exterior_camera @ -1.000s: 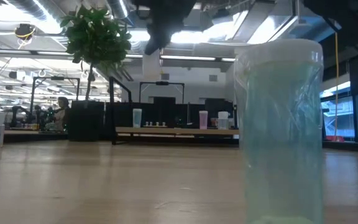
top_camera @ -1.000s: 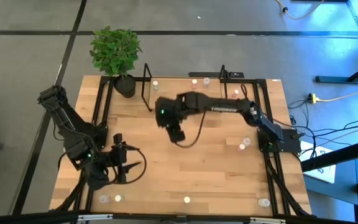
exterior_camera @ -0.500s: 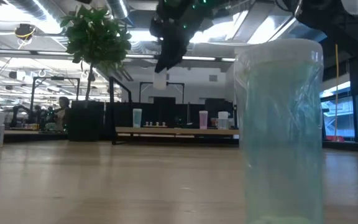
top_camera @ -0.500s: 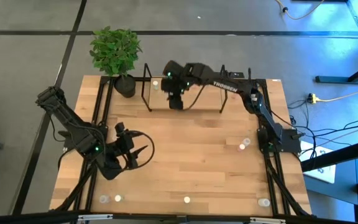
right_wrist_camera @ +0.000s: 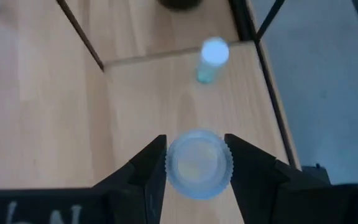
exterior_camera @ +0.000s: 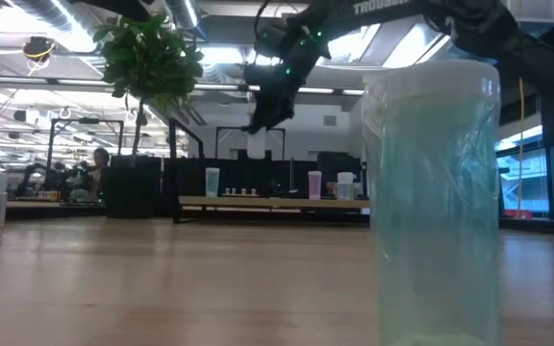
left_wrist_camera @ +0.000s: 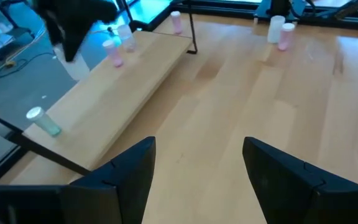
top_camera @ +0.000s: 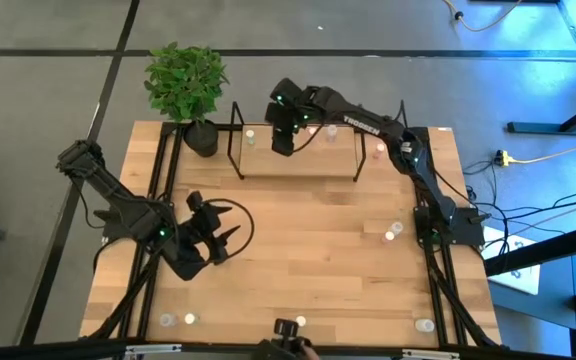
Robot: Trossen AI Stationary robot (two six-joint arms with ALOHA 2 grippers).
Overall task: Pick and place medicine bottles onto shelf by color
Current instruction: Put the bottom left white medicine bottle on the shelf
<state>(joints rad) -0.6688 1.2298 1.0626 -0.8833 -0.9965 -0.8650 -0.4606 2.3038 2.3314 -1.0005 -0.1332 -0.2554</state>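
Carried from mid-table to the top centre of the high view, a bottle (right_wrist_camera: 199, 163) — ribbed cap, clear pale-blue plastic — now hangs over the shelf (top_camera: 318, 158), pinched between the right gripper's (top_camera: 282, 140) half-closed fingers, near a green-tinted bottle (right_wrist_camera: 210, 60) standing there. Placement looks imminent. Lower left, the left gripper (top_camera: 218, 240) has crept inward — partly open, empty.

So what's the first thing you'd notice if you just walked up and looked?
The right gripper stands out first: it hangs over the light wooden shelf at the table's far edge, pinching a small pale bottle with a ribbed cap. In the low view, a big greenish translucent bottle fills the front. A leafy green potted plant sits at the far left corner.
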